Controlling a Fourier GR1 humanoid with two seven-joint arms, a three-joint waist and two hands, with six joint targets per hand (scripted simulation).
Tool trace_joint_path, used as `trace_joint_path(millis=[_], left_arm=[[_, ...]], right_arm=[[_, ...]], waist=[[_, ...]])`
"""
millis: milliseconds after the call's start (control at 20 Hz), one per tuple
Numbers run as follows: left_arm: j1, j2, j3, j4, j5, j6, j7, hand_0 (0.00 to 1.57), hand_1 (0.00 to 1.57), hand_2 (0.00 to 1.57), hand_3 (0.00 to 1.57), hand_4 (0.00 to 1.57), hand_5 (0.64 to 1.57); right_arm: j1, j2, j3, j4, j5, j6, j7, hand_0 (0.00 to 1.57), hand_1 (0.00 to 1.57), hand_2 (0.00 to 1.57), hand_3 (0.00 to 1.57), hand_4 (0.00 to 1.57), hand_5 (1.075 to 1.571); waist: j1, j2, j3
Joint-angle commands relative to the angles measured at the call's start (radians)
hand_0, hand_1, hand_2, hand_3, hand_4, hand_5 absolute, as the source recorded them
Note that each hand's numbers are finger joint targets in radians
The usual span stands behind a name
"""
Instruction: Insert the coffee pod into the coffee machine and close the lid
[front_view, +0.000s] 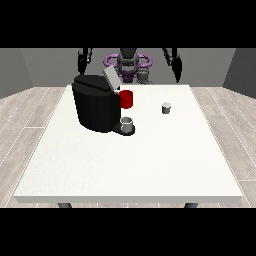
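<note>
Coffee pod (166, 108) on table (150, 160) right of coffee machine (95, 104), lid (111, 79) up — both hands raised, fingers can't tell

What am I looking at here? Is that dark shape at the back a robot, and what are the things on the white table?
Yes. The camera stands across the table, facing a humanoid robot that looks small at the top. Its two black hands hang raised over the far edge, one at the view's left and one at the view's right; neither holds anything. On the table stands a black coffee machine with its grey lid tilted open. A red part sits at the machine's side, and a small grey cup rests on its base. Apart, toward the right, stands the small coffee pod, untouched.
</note>
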Motion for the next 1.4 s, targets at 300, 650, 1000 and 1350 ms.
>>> trace_joint_path(millis=[300, 650, 1000, 1350], left_arm=[[-0.041, 0.206, -0.032, -0.001, -0.095, -0.179, -0.140, 0.00, 0.00, 0.00, 0.00, 0.00, 1.571], [-0.164, 0.266, -0.005, 0.099, -0.182, -0.183, -0.089, 0.00, 0.00, 0.00, 0.00, 0.00, 1.571], [-0.358, 0.363, 0.057, 0.253, -0.196, -0.268, -0.029, 0.00, 0.00, 0.00, 0.00, 0.00, 1.571], [-0.448, 0.425, 0.056, 0.446, -0.323, -0.237, -0.100, 0.00, 0.00, 0.00, 0.00, 0.00, 1.571]], right_arm=[[-0.036, 0.016, -0.039, 0.022, 0.089, -0.131, 0.006, 0.00, 0.00, 0.00, 0.00, 0.00, 1.571], [-0.042, 0.047, 0.016, 0.024, 0.158, -0.163, -0.016, 0.00, 0.00, 0.00, 0.00, 0.00, 1.571], [-0.134, 0.056, 0.017, 0.067, 0.140, -0.136, -0.044, 0.00, 0.00, 0.00, 0.00, 0.00, 1.571], [-0.178, 0.070, 0.044, 0.060, 0.168, -0.145, -0.031, 0.00, 0.00, 0.00, 0.00, 0.00, 1.571]], waist=[[-0.029, -0.006, 0.0293], [-0.097, 0.038, 0.0301], [-0.139, 0.126, 0.0302], [-0.208, 0.245, 0.0298]])
